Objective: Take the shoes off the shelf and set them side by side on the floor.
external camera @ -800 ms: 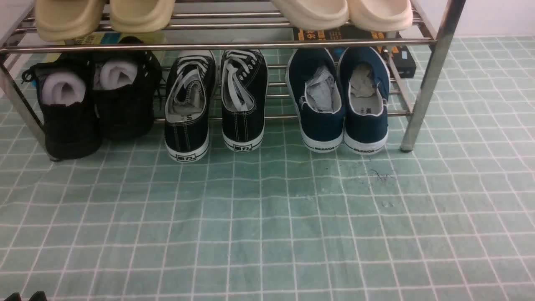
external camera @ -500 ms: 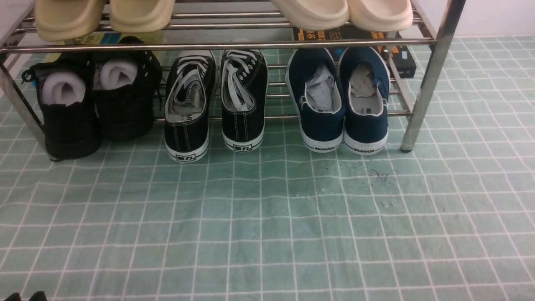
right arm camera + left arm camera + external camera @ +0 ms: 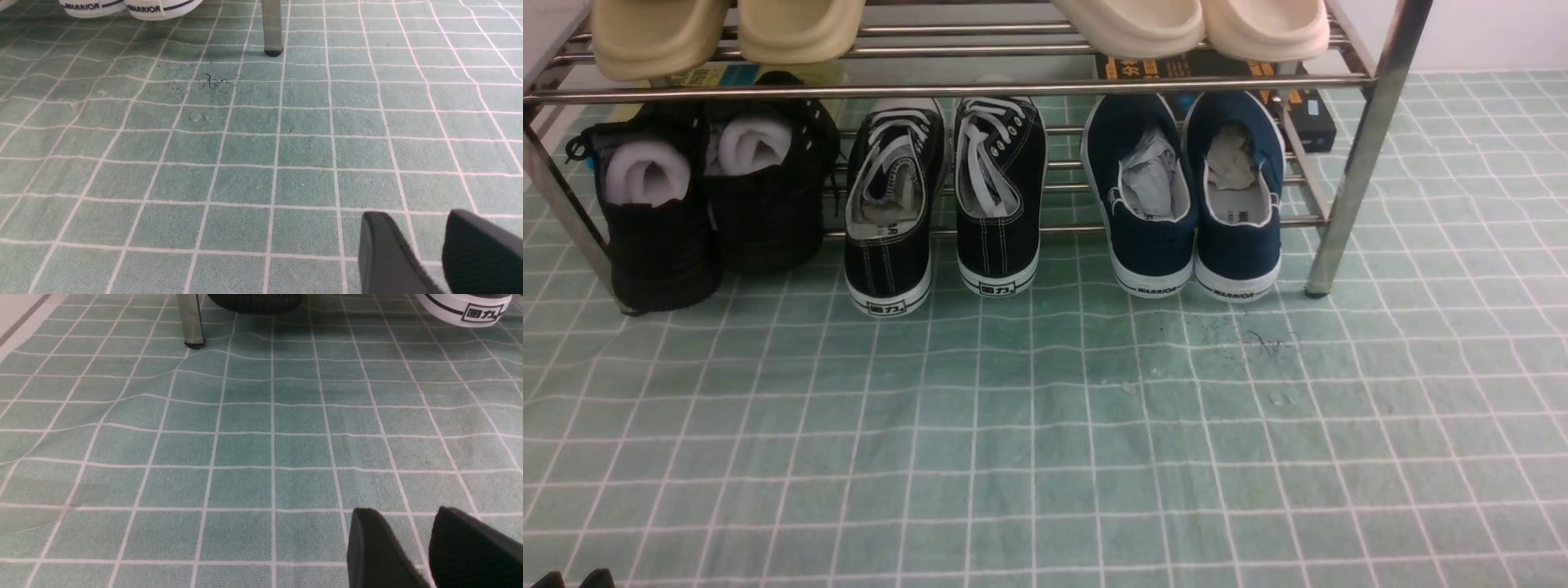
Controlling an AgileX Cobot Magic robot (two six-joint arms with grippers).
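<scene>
The left gripper (image 3: 404, 514) has its two black fingers parted with nothing between them, only bare floor (image 3: 1045, 425) showing through the gap. It hangs low over the cloth at the near left, and in the front view just its tips peek in at the near left corner. The right gripper (image 3: 413, 214) stands the same way at the near right, its fingers spread and empty over the green grid. It is out of the front view. Both are well apart from the shelf (image 3: 1364, 163), whose chrome legs stand on the floor farther off. The shoes (image 3: 1192, 204) sit as a pair at the right end of the lower tier, touching side by side. Their toes point far under the upper rods, and their white heels jut past the near rod and hang above the cloth, just left of the right leg. Grey paper fills both. Dark scuffs (image 3: 1262, 343) mark the floor just near of the heels. Left of the pair stand black sneakers (image 3: 943, 196) with white laces, and further left black boots (image 3: 686, 204) stuffed with white. On the upper tier, cream slippers (image 3: 1192, 24) lie above the shoes and tan slippers (image 3: 727, 28) lie to the left. A black box (image 3: 1311, 114) lies behind the rack on the right.
</scene>
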